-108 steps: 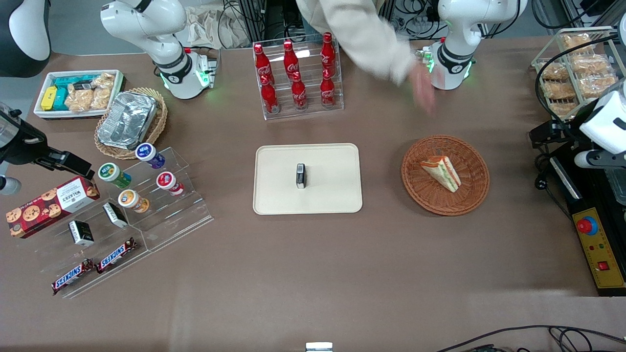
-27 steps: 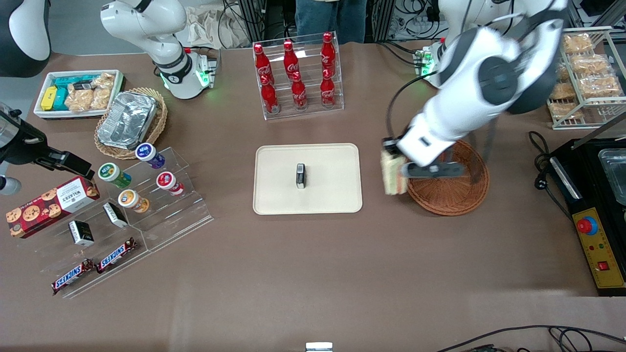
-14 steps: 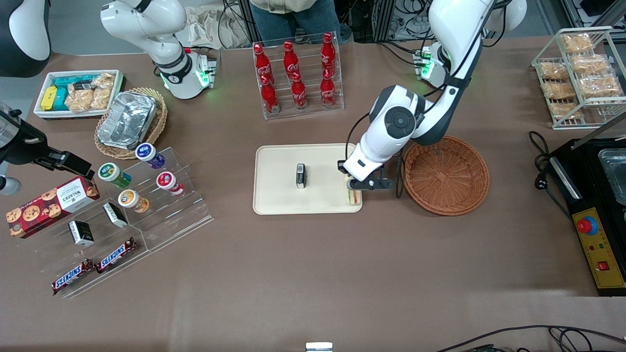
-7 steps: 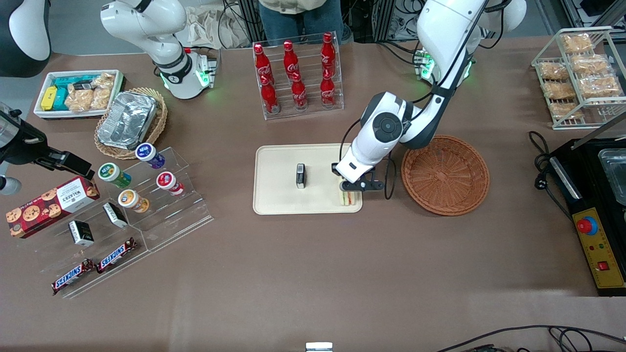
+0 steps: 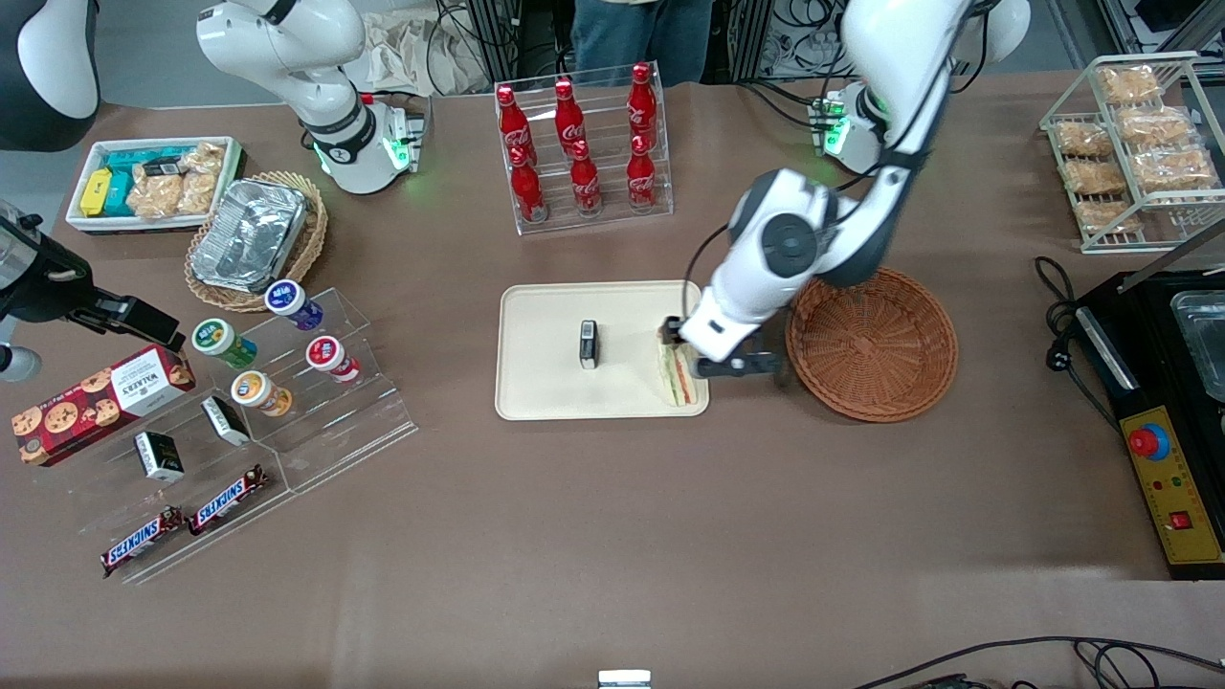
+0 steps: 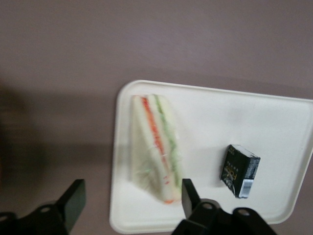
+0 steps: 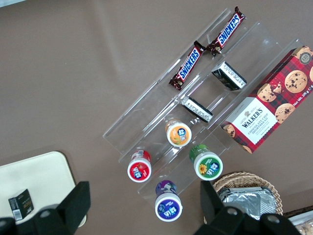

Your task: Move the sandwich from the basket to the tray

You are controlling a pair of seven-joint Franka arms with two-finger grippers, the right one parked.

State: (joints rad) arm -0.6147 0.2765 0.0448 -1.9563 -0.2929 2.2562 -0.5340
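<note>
The sandwich (image 6: pixel 155 147) lies flat on the tray (image 6: pixel 274 127) at its edge nearest the basket (image 5: pixel 872 343), with the hand (image 6: pixel 129 198) above it, fingers apart and not touching it.

- Front view looks down from high over the whole counter (image 5: pixel 612 517).
- Left wrist view hangs close above the tray (image 6: pixel 274 122), which the front view shares.
- Right wrist view looks straight down, catching that tray's corner.
</note>
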